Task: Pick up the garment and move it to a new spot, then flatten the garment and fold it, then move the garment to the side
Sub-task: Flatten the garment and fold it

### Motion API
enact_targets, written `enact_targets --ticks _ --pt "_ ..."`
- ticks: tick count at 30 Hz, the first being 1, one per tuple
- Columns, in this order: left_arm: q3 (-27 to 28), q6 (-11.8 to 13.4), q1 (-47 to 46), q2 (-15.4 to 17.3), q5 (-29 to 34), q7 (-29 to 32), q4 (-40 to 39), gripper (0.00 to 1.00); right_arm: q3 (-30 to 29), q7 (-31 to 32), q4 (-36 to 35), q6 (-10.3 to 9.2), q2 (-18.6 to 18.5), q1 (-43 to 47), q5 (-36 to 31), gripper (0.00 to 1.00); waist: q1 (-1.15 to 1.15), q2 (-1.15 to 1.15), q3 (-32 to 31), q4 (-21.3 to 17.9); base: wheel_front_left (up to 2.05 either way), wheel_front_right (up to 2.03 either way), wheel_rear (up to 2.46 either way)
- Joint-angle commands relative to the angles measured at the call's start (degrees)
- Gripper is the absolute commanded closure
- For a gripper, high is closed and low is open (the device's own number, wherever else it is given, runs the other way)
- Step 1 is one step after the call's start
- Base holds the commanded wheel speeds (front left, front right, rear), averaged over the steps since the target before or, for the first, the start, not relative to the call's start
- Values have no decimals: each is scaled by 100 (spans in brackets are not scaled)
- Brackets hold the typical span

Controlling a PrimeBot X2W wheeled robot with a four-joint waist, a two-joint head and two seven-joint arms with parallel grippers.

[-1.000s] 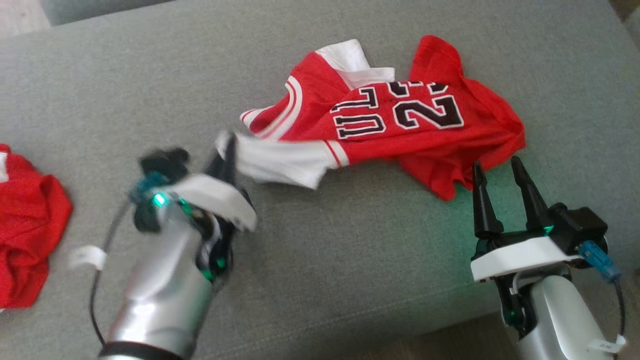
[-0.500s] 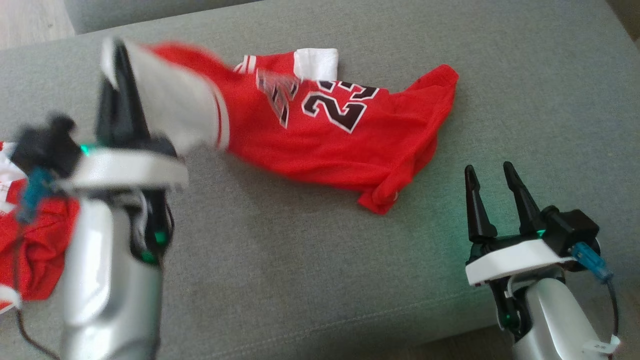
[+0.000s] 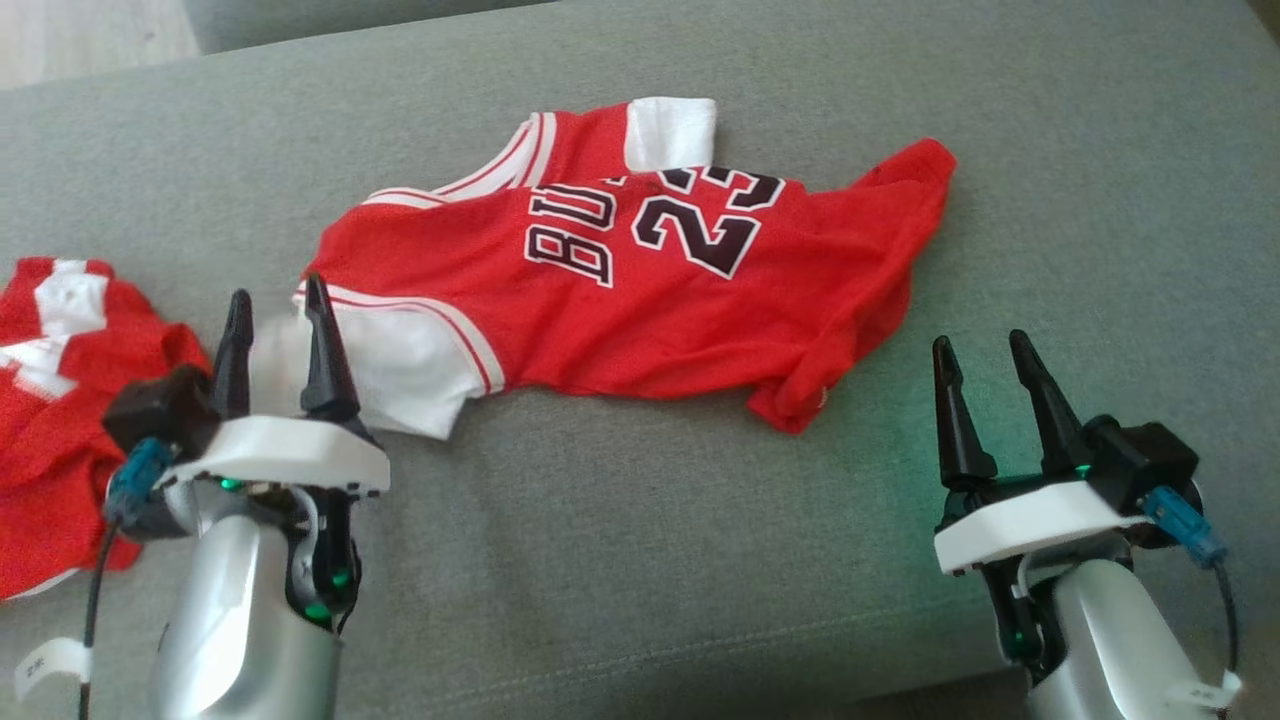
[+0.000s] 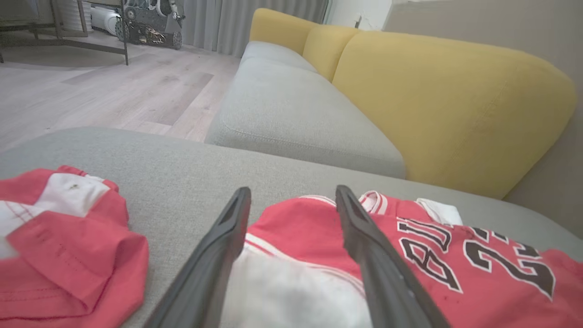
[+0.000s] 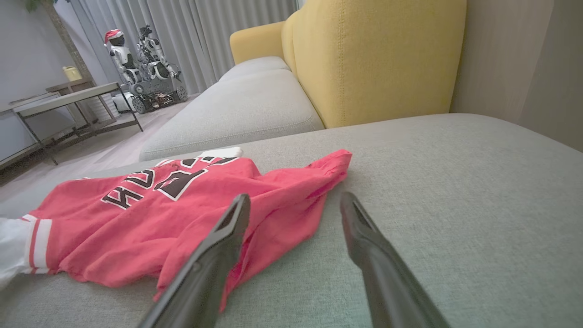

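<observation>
- Plainly legible on the red jersey [image 3: 640, 290]: black, white-edged "BU" beside the number "23". The tops of the digits run under a fold, and nothing else can be read.
- Jersey lies spread on the grey sofa cushion [image 3: 600, 560], white sleeve toward the robot's left, red corner toward its right.
- Left gripper [image 3: 278, 300]: jaws wide, gripping nothing, the white sleeve lying between and beneath the fingers.
- Right gripper [image 3: 980, 342]: jaws wide, empty, near the jersey's lower corner but apart from it.
- Second red-and-white garment [image 3: 60, 400] lies crumpled at far left.
- Change: about a second ago the left jaws pinched the white sleeve, lifted. Now it is let go, and the cloth is down and flatter. Right gripper is unchanged.
</observation>
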Motion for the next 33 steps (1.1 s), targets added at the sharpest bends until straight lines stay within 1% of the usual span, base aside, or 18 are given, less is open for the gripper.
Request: enact_targets --ticks 1,4,5,10,14,19,22,28,33 --pt "143 51 -249 87 -59 -31 -283 0 105 1 -181 43 -20 -161 -22 0 0 0 -22 53 0 0 0" --pt "94 109 -249 87 -196 -31 -524 0 85 30 -215 43 -20 -124 -49 0 0 0 -53 149 0 0 0" --pt "45 140 -206 87 -289 -31 -741 0 78 48 -228 43 -20 -92 -66 0 0 0 -80 210 0 0 0" --pt "-143 124 16 87 -493 -31 -1333 0 99 86 -278 43 -20 -39 -80 0 0 0 -141 320 0 0 0" --pt "-397 161 284 87 -695 -31 -1679 0 96 104 -317 43 -20 18 -81 0 0 0 -174 389 0 0 0" --pt "-608 232 481 87 -790 -31 -1910 0 134 116 -332 43 -20 69 -70 0 0 0 -175 443 0 0 0" --pt "-747 254 581 87 -815 -31 -1920 0 220 141 -317 43 -20 109 -31 0 0 0 -186 471 0 0 0" --pt "-900 287 617 86 -824 -31 -1917 0 564 238 -206 43 -20 158 101 0 0 0 -172 487 0 0 0" --pt "-959 293 597 86 -835 -31 -1915 0 919 445 22 43 -20 120 193 0 0 0 -89 521 0 0 0"
